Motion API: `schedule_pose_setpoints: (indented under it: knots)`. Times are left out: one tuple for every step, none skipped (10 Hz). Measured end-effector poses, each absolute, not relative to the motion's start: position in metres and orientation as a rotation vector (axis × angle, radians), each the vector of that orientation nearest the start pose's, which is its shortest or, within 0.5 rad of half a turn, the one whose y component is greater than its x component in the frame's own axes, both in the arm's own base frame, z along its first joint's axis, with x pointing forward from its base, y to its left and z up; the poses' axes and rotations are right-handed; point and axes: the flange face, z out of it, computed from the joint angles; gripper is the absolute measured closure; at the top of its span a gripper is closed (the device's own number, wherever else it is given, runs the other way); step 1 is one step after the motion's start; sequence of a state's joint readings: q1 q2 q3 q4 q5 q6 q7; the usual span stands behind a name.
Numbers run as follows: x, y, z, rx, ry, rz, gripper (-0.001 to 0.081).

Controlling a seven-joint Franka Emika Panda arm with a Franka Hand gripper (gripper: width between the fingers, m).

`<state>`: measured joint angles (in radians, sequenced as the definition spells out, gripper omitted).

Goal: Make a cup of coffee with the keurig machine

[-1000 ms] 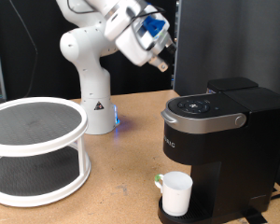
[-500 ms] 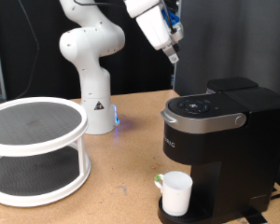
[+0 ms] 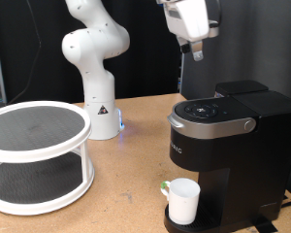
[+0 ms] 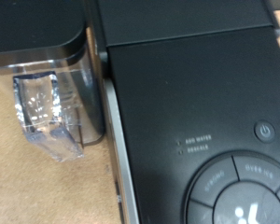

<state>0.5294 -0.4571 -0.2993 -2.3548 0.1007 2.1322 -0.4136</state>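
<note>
The black keurig machine (image 3: 228, 136) stands at the exterior view's right with its lid down. The white cup (image 3: 183, 201) sits upright on its drip base under the spout, with something green on its handle. My gripper (image 3: 196, 56) hangs above the machine's top, pointing straight down, well clear of the round button panel (image 3: 210, 110). Its fingers look pressed together and hold nothing. The wrist view looks down on the machine's black top (image 4: 196, 84), the button panel (image 4: 238, 191) and the clear water tank (image 4: 47, 103). No fingers show there.
A white two-tier round rack (image 3: 39, 155) stands on the wooden table (image 3: 126, 199) at the exterior view's left. The white arm base (image 3: 95, 78) stands behind it. A dark panel (image 3: 247, 39) rises behind the machine.
My gripper has swung from left of the machine to above it and turned from tilted to pointing straight down. The cup and the machine have not moved.
</note>
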Motion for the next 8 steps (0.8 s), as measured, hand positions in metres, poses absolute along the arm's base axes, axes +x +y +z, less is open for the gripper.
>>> schedule_pose_setpoints:
  knots:
    - [0.439,0.099,0.516,-2.791,-0.898,-0.303,-0.0002]
    - [0.451,0.104,0.515,-2.803,-0.901,-0.284,-0.0002]
    - [0.462,0.108,0.512,-2.813,-0.896,-0.271,-0.0002]
    - [0.473,0.112,0.511,-2.814,-0.874,-0.268,-0.0002]
    - [0.483,0.115,0.509,-2.816,-0.86,-0.262,-0.0002]
    - [0.483,0.115,0.509,-2.816,-0.861,-0.261,-0.0002]
    - [0.482,0.115,0.509,-2.813,-0.871,-0.26,-0.0002]
    - [0.482,0.115,0.51,-2.812,-0.873,-0.266,-0.0002]
